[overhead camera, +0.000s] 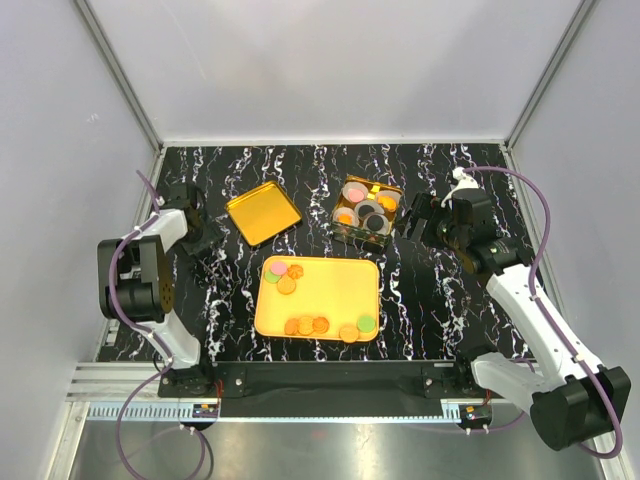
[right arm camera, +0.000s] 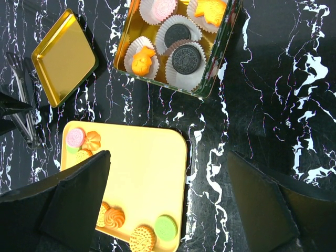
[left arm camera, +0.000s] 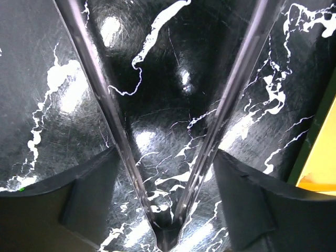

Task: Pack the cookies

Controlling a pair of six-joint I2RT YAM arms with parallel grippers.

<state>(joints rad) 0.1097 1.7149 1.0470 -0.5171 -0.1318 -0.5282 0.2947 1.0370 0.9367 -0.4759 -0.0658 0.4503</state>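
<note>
The cookies (overhead camera: 318, 325) lie loose on the tray (overhead camera: 330, 285), waiting for the tin (overhead camera: 366, 211). The right gripper (right arm camera: 168, 199) hangs open and empty beside the tin, free to pick; the left gripper (left arm camera: 165, 157) is open too.

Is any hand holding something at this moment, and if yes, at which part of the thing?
Nothing is held. The left hand is open over bare table, and the right hand is open beside the tin, with no cookie between its fingers.

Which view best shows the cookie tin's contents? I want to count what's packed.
The right wrist view: the tin sits close, showing paper cups holding black, orange and pink cookies, though its top edge is cropped. The top external view shows the whole tin, only small. The left wrist view shows none of it.
</note>
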